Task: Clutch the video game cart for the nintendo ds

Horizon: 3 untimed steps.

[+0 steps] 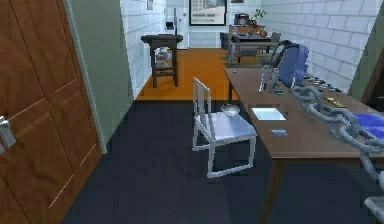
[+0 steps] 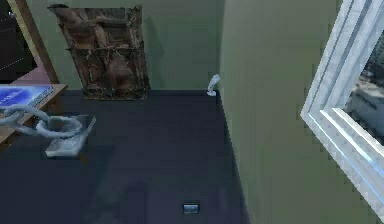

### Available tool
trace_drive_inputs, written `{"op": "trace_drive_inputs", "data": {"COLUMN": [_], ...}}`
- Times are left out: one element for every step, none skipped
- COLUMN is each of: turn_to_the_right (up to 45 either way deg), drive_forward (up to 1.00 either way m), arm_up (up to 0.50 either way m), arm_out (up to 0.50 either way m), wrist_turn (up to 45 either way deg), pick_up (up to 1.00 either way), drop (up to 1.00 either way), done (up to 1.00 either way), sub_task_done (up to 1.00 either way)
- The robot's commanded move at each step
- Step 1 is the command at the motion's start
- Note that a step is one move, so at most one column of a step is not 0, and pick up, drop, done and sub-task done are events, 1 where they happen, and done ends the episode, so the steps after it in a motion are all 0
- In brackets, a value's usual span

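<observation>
One small dark rectangle (image 2: 191, 208), possibly the game cartridge, lay flat on the floor (image 2: 140, 150) at the arm side view's bottom centre, near the wall (image 2: 270, 110), probably within the arm's reach; the gripper's state could not be told.

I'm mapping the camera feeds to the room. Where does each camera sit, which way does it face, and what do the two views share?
Forward view: on the robot, facing ahead and slightly down, past a wooden door and grey chair along a long table.
Arm side view: on the robot's body, facing sideways at dark floor, green wall and window.
Shared: the table's end with the chain.
</observation>
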Motion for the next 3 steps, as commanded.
{"op": "trace_drive_inputs", "data": {"turn_to_the_right": [0.0,0.0,0.0], "drive_forward": [0.0,0.0,0.0], "arm_up": [0.1,0.0,0.0], "arm_out": [0.0,0.5,0.0], "wrist_turn": [0.0,0.0,45.0], "pick_up": [0.0,0.0,0.0], "drop": [0.0,0.0,0.0], "done": [0.0,0.0,0.0], "sub_task_done": [0.0,0.0,0.0]}}
